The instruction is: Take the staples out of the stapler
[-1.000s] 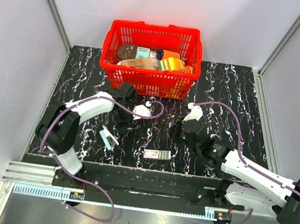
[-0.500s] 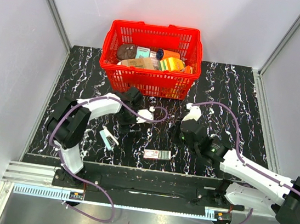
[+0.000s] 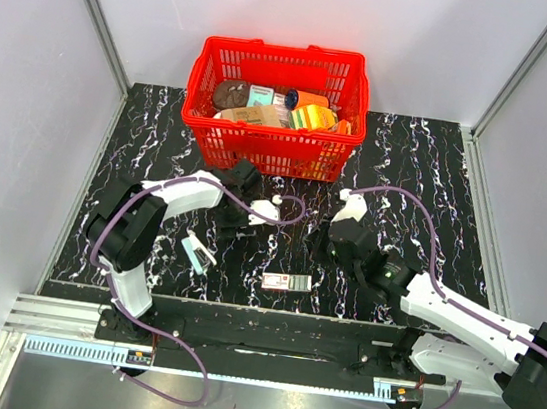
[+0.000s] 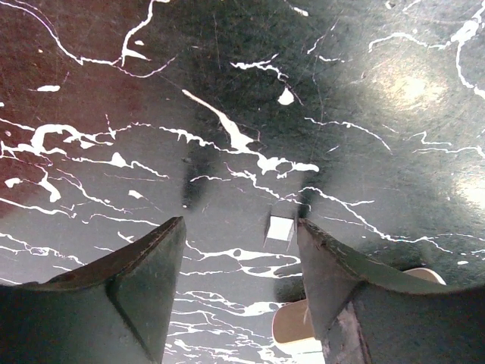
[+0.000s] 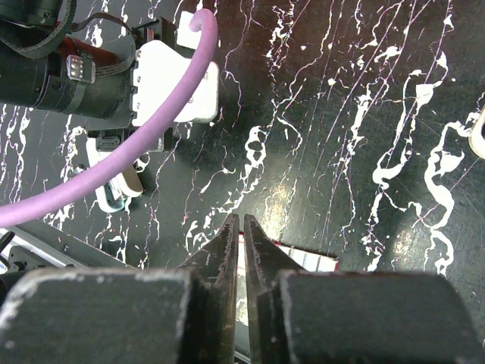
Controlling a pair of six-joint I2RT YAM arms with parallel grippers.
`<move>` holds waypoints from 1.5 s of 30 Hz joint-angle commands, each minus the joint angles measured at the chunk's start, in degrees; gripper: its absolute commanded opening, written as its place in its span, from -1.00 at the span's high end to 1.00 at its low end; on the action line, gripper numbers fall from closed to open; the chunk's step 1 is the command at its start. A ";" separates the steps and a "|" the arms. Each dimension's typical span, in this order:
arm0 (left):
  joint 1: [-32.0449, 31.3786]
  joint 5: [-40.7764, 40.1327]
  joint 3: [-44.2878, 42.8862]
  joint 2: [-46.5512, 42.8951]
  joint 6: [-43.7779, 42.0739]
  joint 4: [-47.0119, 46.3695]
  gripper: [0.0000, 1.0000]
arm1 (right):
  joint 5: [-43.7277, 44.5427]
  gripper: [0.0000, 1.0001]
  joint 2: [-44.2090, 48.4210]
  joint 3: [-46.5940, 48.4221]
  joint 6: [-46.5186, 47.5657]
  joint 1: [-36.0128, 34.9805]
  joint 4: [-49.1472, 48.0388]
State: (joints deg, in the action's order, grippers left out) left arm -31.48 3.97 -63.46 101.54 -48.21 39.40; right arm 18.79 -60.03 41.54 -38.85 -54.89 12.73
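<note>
Near the front-left of the black marbled table (image 3: 430, 165), the stapler (image 3: 197, 252) lies on its own, a small light-blue body with a pale inner part showing, well apart from the white-and-red box (image 3: 286, 282) to its right and from the red basket (image 3: 271, 144) at the back. Neither arm has it. The left gripper (image 4: 241, 227) hangs over the tabletop with its fingers spread and a small, pale, square piece between them. The right gripper (image 5: 242, 227) has its fingers drawn almost together on nothing, poised just above the box's edge. The stapler looks light and rigid, with a smooth plastic shell that would likely skid or spin if nudged from one side. Being hinged, it may swing open when lifted by the top alone. A sound hold is probably across the narrow flanks of the body near the middle, one claw pinning it while the other works the staple channel.
</note>
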 commanded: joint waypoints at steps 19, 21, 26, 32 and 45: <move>-1.03 3.41 -2.45 -0.37 5.04 3.48 0.49 | -0.07 0.83 1.41 1.52 0.53 0.23 -0.87; -1.03 4.55 -4.82 -1.60 6.71 4.89 0.54 | 0.02 0.83 1.67 2.14 1.06 0.23 -0.60; -0.60 9.12 -13.42 -4.76 11.46 10.25 0.70 | 0.46 0.84 2.11 4.16 2.11 0.23 0.62; 1.16 22.10 -28.70 -9.77 19.09 17.02 0.71 | 0.11 0.83 3.43 6.88 3.60 0.31 1.77; 11.35 69.03 -31.33 -17.24 67.02 -11.28 0.54 | -13.07 0.19 8.61 13.30 3.61 0.22 -11.93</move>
State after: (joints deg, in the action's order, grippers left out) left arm -22.41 52.21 -104.44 85.01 -5.80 45.74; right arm 10.52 -54.89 51.03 -35.62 -54.81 9.89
